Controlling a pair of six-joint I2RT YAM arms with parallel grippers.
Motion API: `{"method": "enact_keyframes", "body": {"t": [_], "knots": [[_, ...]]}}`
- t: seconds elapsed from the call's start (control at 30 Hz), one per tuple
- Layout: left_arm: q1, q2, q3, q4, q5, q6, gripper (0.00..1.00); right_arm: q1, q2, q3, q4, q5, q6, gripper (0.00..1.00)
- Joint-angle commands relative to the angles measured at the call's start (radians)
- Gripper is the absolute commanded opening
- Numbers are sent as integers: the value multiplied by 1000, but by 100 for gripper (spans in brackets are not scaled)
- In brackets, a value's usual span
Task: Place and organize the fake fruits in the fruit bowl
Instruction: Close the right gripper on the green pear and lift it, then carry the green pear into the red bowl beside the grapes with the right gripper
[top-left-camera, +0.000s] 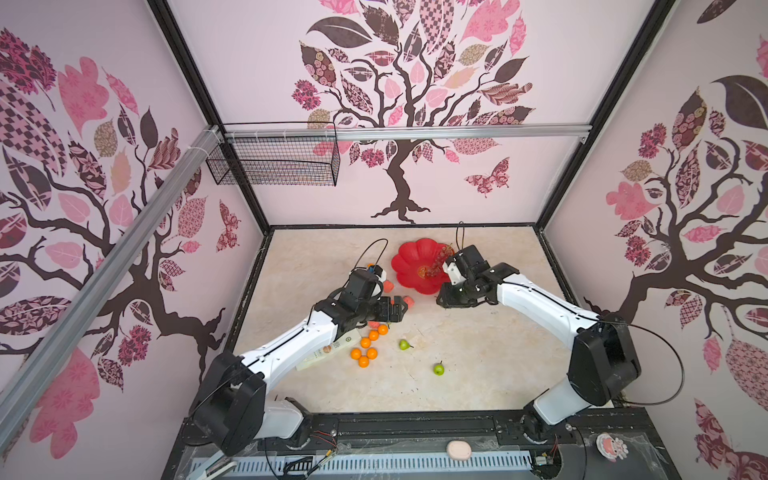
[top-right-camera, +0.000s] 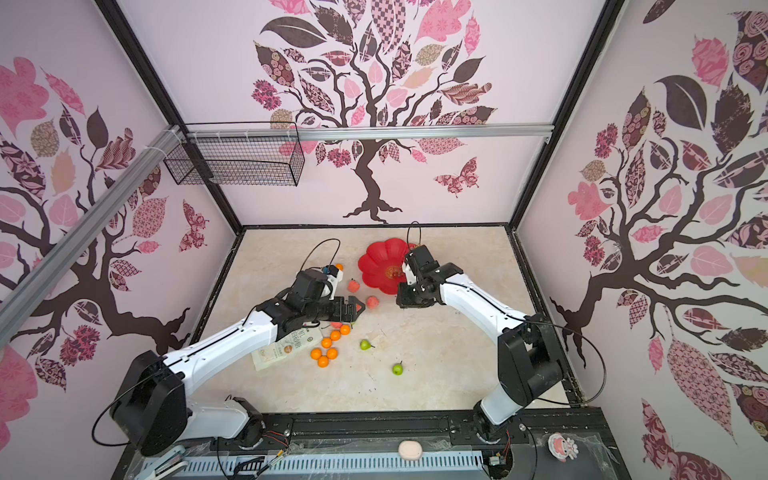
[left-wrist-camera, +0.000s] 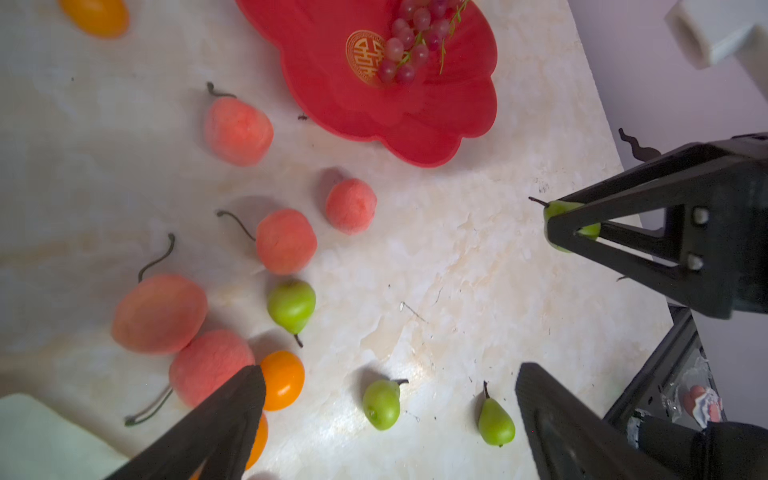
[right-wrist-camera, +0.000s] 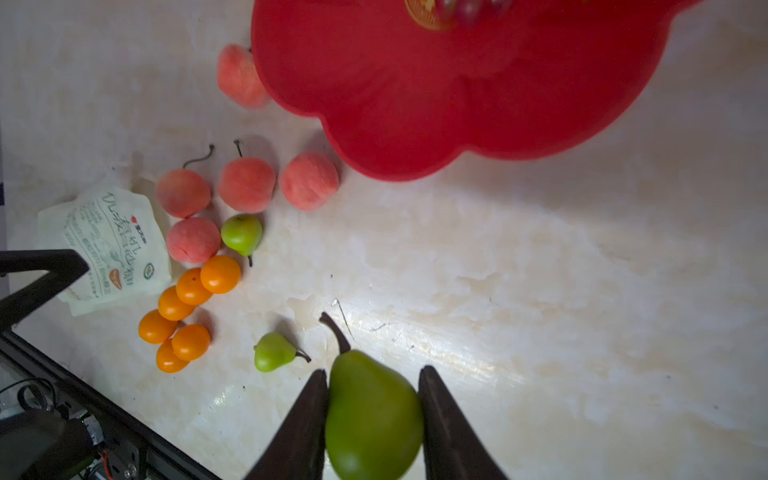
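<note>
red bowl (left-wrist-camera: 415, 124) (gold emblem (left-wrist-camera: 365, 56)), green pear (right-wrist-camera: 374, 415)

The bench (top-left-camera: 498, 332) lay open right and near. Peaches (left-wrist-camera: 284, 241), oranges (top-left-camera: 365, 342), pears (top-left-camera: 403, 344) and a pouch (top-right-camera: 282, 347) crowded the left; the left gripper (top-left-camera: 399, 308) and right gripper (top-left-camera: 442, 300) hung at the near rim of the fruit bowl (top-left-camera: 409, 253).

The left arm (top-left-camera: 286, 353) and right arm (top-left-camera: 540, 299) share one build: glossy white shells over the long links and blocky black joint housings (top-left-camera: 602, 365). A thin black cable (top-left-camera: 682, 376) loops out at three o'clock from the right arm's large housing. The fingers (left-wrist-camera: 224, 419) are matt black tapered wedges. Two silver screws (left-wrist-camera: 700, 215) sit in a finger's open triangular frame.
</note>
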Motion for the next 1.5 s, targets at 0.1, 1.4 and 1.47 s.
{"method": "enact_keyframes", "body": {"t": [0.1, 1.4, 1.47], "knots": [[10, 114, 171, 32, 30, 67, 98, -58, 142, 162, -29, -2, -42, 37], [104, 459, 427, 92, 253, 64, 98, -156, 679, 603, -60, 231, -42, 42], [104, 450, 425, 103, 251, 53, 98, -157, 676, 601, -58, 231, -41, 43]]}}
